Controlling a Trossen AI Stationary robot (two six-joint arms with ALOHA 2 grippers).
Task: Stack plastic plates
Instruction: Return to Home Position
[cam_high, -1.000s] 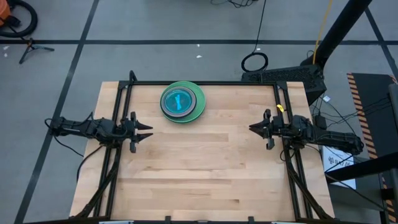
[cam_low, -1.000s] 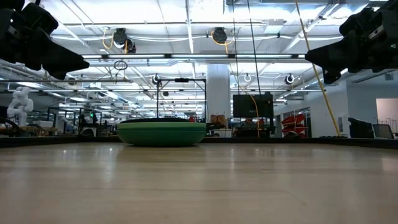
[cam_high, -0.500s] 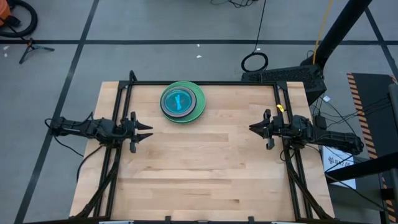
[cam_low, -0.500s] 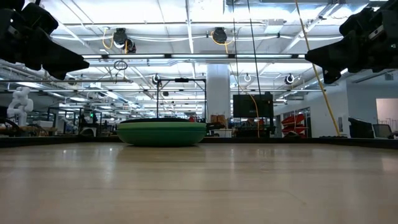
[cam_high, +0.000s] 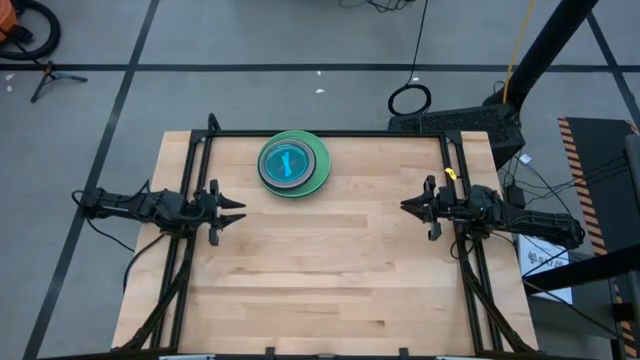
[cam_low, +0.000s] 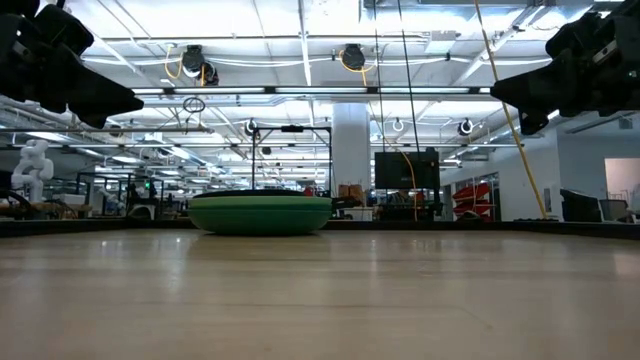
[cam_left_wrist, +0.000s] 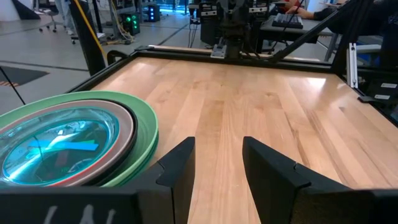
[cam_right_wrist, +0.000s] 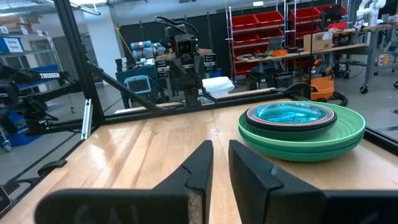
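The plastic plates stand in one stack (cam_high: 293, 164) near the table's far edge, its bottom plate resting on the wood: green large plates below, dark and grey ones above, a translucent blue one on top. The stack also shows in the low view (cam_low: 260, 213), the left wrist view (cam_left_wrist: 68, 143) and the right wrist view (cam_right_wrist: 301, 127). My left gripper (cam_high: 238, 211) hovers over the table's left side, open, fingers (cam_left_wrist: 217, 163) level and pointing right. My right gripper (cam_high: 405, 206) hovers over the right side, open with a narrow gap (cam_right_wrist: 221, 162), pointing left.
A black metal frame (cam_high: 330, 134) runs along the table's far edge and down both sides under the arms. Bare wood (cam_high: 330, 270) spreads between the grippers and toward the near edge. Cables and equipment lie on the floor beyond the table.
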